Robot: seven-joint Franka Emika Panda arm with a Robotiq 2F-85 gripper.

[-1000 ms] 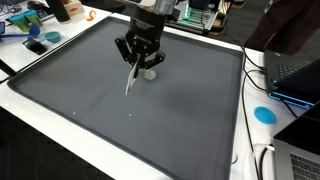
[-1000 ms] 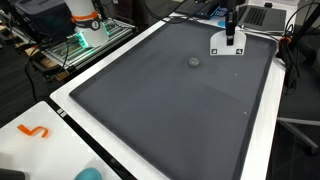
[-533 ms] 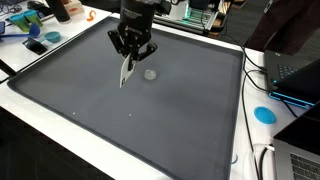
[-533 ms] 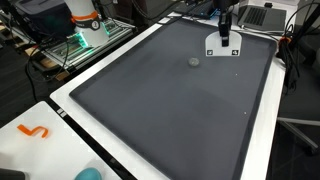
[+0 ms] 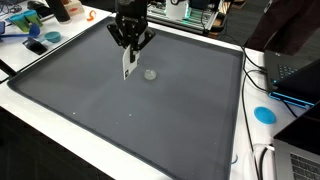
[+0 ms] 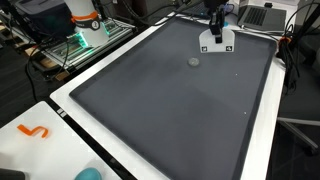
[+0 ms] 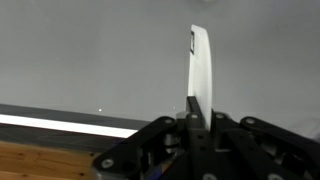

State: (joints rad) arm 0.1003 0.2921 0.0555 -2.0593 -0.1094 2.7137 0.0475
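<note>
**A:** While reading the mat from left to right, what comes first?

**B:** Entry 1. Blue clutter [image 5: 30, 25] sits on the white table [image 5: 40, 130], past the mat's far left corner. Next is the dark grey mat [image 5: 150, 130], which covers most of the table top.

**A:** And the gripper?

**B:** Entry 2. The gripper [image 5: 129, 47] is over the far left part of the mat. Its fingers are clamped on the top end of a white card [image 5: 127, 65], which hangs straight down below them. That camera sees the card at an angle, so its face looks narrow.

**A:** Is that confirmed elsewhere?

**B:** Yes. An exterior view shows the gripper [image 6: 217, 29] with the card [image 6: 217, 42] face-on. It is a flat plate with a rounded top and two dark marks, near the mat's far rim. In the wrist view the card [image 7: 201, 60] is pinched in the gripper [image 7: 200, 105] and sticks out over grey mat [image 7: 80, 50].

**A:** Does the card touch the mat?

**B:** No, its lower edge hangs clear of the surface.

**A:** What is right of it?

**B:** Entry 3. A small grey disc [image 5: 150, 73] lies flat on the mat, near the card's lower end but apart from it. It also shows in an exterior view [image 6: 194, 61]. Further right, a blue disc [image 5: 264, 114] lies on the table beyond the mat's rim. A laptop [image 5: 295, 72] is at the frame's edge.
</note>
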